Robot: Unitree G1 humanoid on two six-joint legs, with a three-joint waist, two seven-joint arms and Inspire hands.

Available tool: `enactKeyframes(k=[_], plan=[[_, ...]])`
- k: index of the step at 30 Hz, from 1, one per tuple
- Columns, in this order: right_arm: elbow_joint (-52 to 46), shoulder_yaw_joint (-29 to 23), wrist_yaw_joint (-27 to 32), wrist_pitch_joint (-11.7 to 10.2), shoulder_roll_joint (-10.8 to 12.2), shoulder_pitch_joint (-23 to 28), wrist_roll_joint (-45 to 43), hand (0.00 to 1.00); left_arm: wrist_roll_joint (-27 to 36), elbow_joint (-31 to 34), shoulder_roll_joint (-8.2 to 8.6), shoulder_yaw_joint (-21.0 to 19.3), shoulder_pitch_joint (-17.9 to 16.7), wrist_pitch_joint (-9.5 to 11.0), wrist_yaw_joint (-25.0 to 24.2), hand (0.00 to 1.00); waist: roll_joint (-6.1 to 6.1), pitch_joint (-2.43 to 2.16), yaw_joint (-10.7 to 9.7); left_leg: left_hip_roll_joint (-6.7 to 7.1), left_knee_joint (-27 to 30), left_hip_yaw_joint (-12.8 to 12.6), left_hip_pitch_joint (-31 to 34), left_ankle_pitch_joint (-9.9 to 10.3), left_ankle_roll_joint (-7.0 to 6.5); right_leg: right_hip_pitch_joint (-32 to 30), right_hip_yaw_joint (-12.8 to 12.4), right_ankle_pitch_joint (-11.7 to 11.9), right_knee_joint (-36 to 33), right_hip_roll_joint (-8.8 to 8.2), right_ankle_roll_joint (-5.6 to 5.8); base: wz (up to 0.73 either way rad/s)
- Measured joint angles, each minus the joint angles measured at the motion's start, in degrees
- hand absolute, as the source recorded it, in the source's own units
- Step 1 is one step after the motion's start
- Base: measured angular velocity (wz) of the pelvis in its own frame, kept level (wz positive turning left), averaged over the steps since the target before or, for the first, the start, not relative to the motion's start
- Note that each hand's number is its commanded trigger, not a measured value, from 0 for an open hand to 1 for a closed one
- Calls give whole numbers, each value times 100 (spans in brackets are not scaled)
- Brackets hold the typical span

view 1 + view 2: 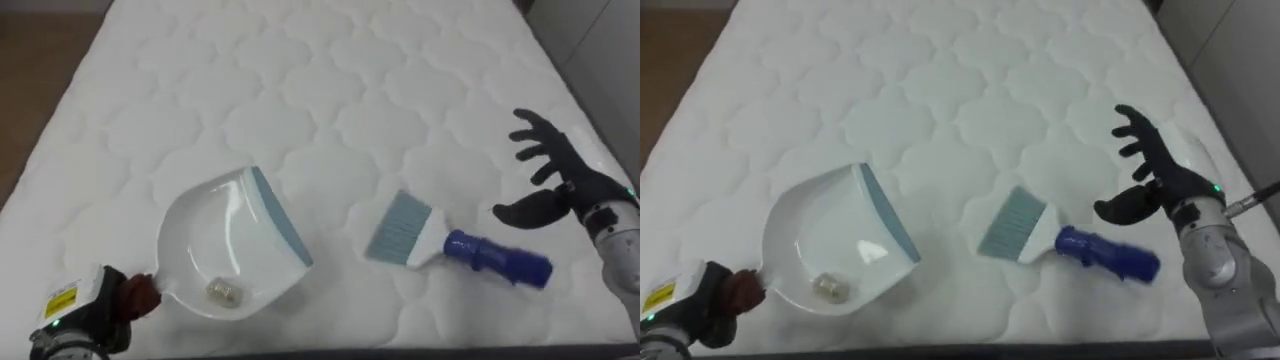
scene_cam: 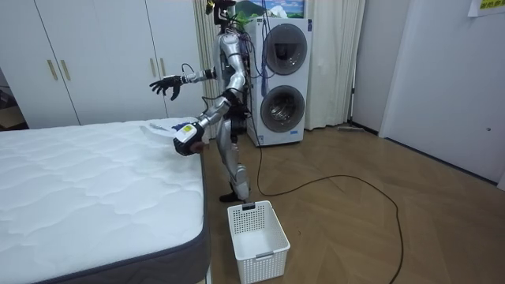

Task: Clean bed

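Dustpan [image 1: 225,245], scrap [image 1: 224,291] inside, is being gripped at its handle by the left hand [image 1: 125,298]; right hand [image 1: 555,180] is being held open near the brush [image 1: 450,245] on the mattress [image 1: 300,90].

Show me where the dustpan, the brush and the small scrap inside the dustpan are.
dustpan [image 1: 215,235], left eye view, on its bare white floor.
brush [image 1: 436,243], left eye view, on its white neck.
scrap [image 1: 224,291], left eye view, on its middle.

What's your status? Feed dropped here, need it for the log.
Left hand shut on dustpan handle, scrap in pan. Right hand open, raised over mattress. Brush lying loose beside it. Nothing in the way.
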State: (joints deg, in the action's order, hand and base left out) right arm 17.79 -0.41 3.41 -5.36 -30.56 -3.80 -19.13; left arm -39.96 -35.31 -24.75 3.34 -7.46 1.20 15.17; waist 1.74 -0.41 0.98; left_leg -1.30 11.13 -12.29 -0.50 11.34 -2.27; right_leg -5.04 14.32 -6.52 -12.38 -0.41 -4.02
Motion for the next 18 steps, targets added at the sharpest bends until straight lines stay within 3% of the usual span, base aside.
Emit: enactKeyframes(k=[4, 8, 13, 15, 18], plan=[[-19, -141, 316, -4, 232, 125, 262, 0, 238, 417, 128, -276, -137, -14, -60, 100, 2, 3, -3, -7, -29, 60, -39, 1, 2, 96, 18, 8, 112, 26, 7, 4], [-56, -135, 485, 18, 324, 162, 822, 0, 427, 577, 159, -326, -159, -120, -118, 100, -7, 10, 32, -13, -28, 123, -121, 10, 17, 207, 15, 8, 178, 46, 7, 0], [-67, -112, 668, 21, 344, 168, 1603, 0, 444, 649, 239, -330, -160, -149, -202, 100, -68, 62, 119, -45, -45, 142, -214, 60, 73, 284, 5, 3, 177, 89, 2, -1], [-66, -81, 676, 26, 346, 169, 1734, 0, 440, 648, 361, -342, -162, -210, -232, 100, -100, 82, 135, -47, -39, 148, -197, 66, 72, 270, 4, 1, 162, 91, -2, 0], [-66, -7, 702, 42, 395, 167, 1902, 0, 446, 648, 444, -319, -161, -238, -283, 100, -112, 84, 194, -65, 78, 196, -99, 98, 91, 275, 57, -16, 144, 96, -25, 9]])
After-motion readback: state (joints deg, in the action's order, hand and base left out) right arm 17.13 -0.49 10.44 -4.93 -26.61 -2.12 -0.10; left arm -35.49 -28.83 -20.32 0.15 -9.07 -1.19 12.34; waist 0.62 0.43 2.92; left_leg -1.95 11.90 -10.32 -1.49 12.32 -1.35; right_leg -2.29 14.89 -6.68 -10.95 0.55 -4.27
